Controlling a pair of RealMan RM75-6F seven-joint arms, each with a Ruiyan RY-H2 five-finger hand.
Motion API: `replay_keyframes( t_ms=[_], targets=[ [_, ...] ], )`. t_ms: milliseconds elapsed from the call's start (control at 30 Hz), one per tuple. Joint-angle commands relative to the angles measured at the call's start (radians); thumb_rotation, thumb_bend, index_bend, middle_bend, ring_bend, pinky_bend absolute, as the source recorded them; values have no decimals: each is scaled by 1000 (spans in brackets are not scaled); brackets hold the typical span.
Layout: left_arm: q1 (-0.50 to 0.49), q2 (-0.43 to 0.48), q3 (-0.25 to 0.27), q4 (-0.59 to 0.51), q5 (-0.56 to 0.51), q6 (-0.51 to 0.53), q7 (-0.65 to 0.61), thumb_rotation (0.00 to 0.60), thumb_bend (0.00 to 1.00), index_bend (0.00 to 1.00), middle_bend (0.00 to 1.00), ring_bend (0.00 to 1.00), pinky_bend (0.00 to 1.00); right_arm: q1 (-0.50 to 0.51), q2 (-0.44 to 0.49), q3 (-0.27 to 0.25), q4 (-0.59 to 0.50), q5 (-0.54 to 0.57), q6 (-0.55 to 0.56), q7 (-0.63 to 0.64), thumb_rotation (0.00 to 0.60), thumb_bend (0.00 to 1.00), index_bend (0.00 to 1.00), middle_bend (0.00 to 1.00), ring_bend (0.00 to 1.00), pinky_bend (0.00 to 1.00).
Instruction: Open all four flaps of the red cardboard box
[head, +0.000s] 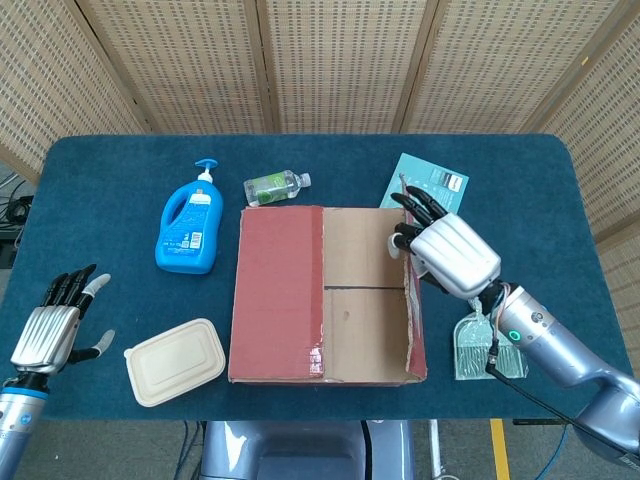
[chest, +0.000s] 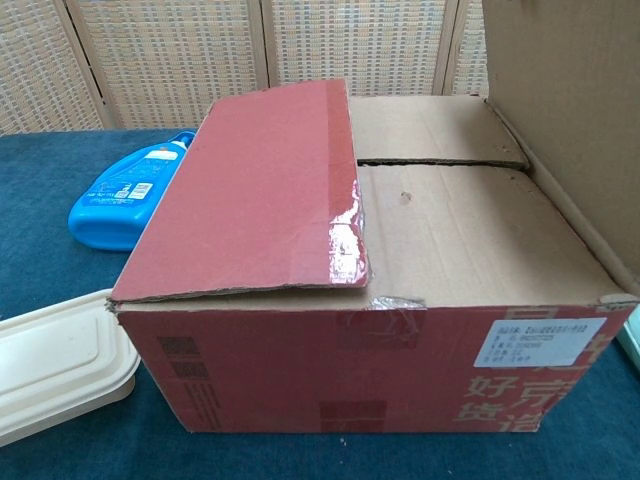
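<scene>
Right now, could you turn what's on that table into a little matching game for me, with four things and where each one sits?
Things:
1. blue detergent bottle
2. beige lidded food container
3. small clear bottle
4. teal carton

Places:
A. at the near left corner of the red cardboard box
B. lying just behind the box's far edge
C. behind the right hand, past the box's far right corner
D. left of the box, pump pointing away from the robot

Pairs: 1-D, 2-A, 3-B, 4-C
</scene>
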Motion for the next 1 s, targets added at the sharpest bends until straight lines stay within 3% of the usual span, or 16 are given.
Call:
replay_keyframes(
  t_ms=[33, 500, 1000],
  targets=[
    [0, 1, -1, -1, -1, 2, 2, 517, 352, 107, 0, 0, 0, -15, 27, 5, 3, 9, 13, -2, 600, 1000, 486, 458, 6, 0],
    [-4, -1, 3, -8, -4, -6, 14, 516, 353, 114, 0, 0, 0, -73, 97, 0, 28, 34, 31, -16, 600, 1000, 486, 456, 6, 0],
    [-12, 19, 6, -14, 15, -12, 6, 517, 353, 115, 0, 0, 0, -137, 60, -31, 96, 76, 48, -41, 600, 1000, 466, 382, 2, 0]
  ],
)
